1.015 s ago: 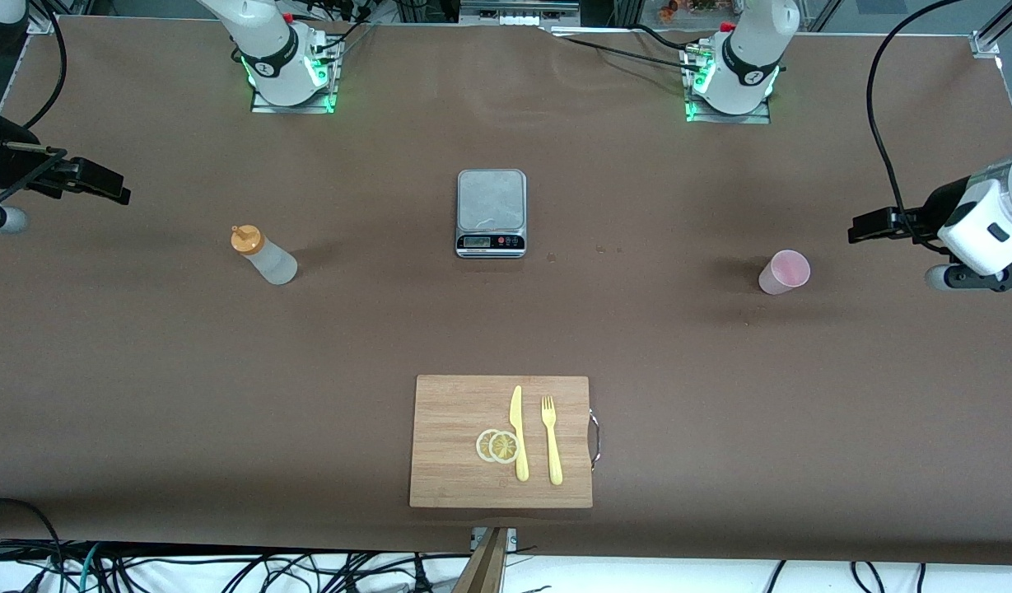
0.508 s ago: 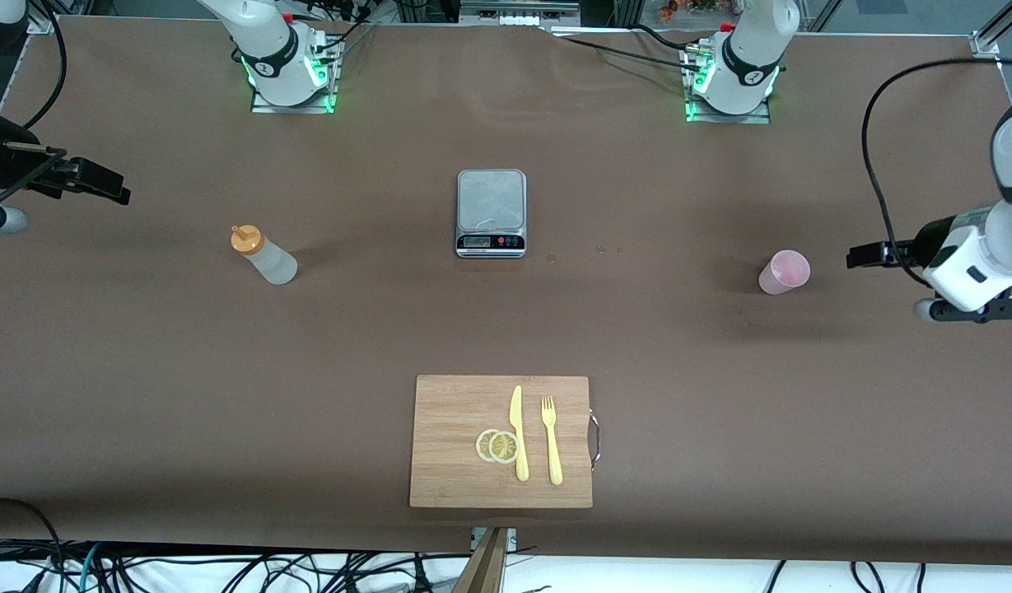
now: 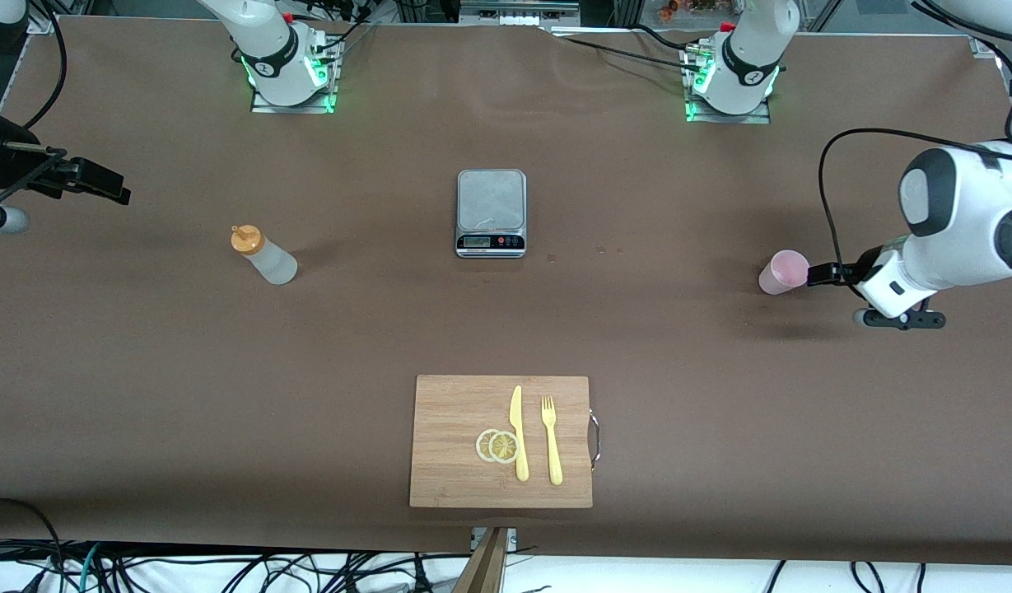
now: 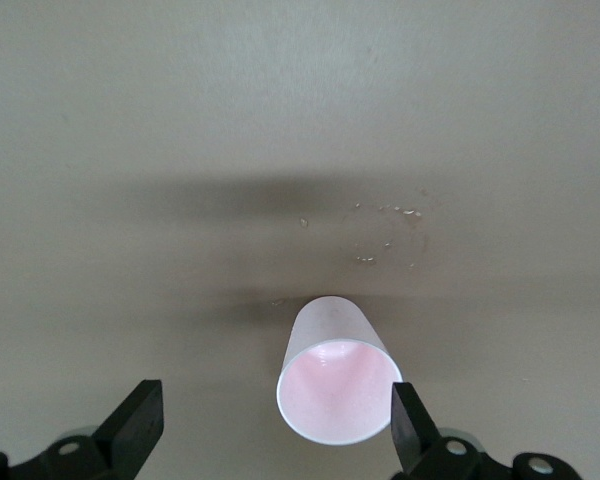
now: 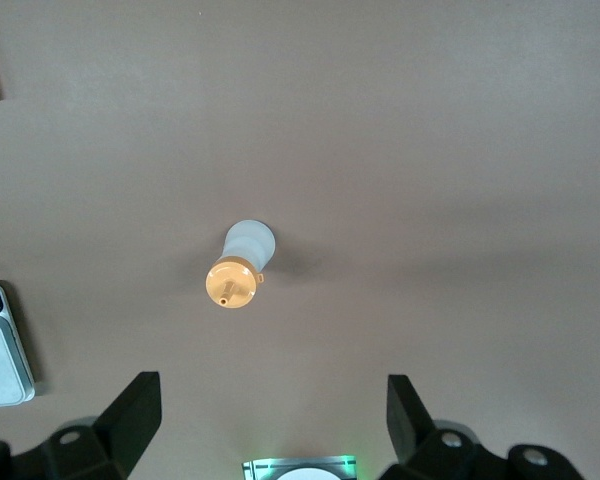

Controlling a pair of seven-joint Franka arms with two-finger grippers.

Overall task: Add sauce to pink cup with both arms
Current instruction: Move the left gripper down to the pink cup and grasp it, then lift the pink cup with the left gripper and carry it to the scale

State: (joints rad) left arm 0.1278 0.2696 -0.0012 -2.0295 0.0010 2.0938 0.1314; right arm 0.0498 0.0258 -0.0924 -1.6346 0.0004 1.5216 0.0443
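Observation:
The pink cup [image 3: 784, 272] stands upright toward the left arm's end of the table. My left gripper [image 3: 818, 274] is still coming down toward it, fingers open and pointing at it. In the left wrist view the pink cup [image 4: 338, 385] sits close to one fingertip [image 4: 405, 425] of the left gripper [image 4: 273, 430], not gripped. The sauce [image 3: 263, 255], a whitish bottle with an orange cap, stands toward the right arm's end. My right gripper [image 3: 106, 185] hovers open and empty, well away from it. In the right wrist view the sauce [image 5: 240, 265] lies ahead of the right gripper [image 5: 270, 415].
A kitchen scale [image 3: 491, 212] sits mid-table between the two bases. A wooden cutting board [image 3: 448, 412] near the front edge carries lemon slices [image 3: 497, 445], a yellow knife [image 3: 519, 432] and a fork [image 3: 550, 439]. A few small drops [image 4: 385, 240] lie on the table by the cup.
The left arm has swung in from the table's end and lowered, bringing its open gripper down toward the pink cup. The right arm has not moved.

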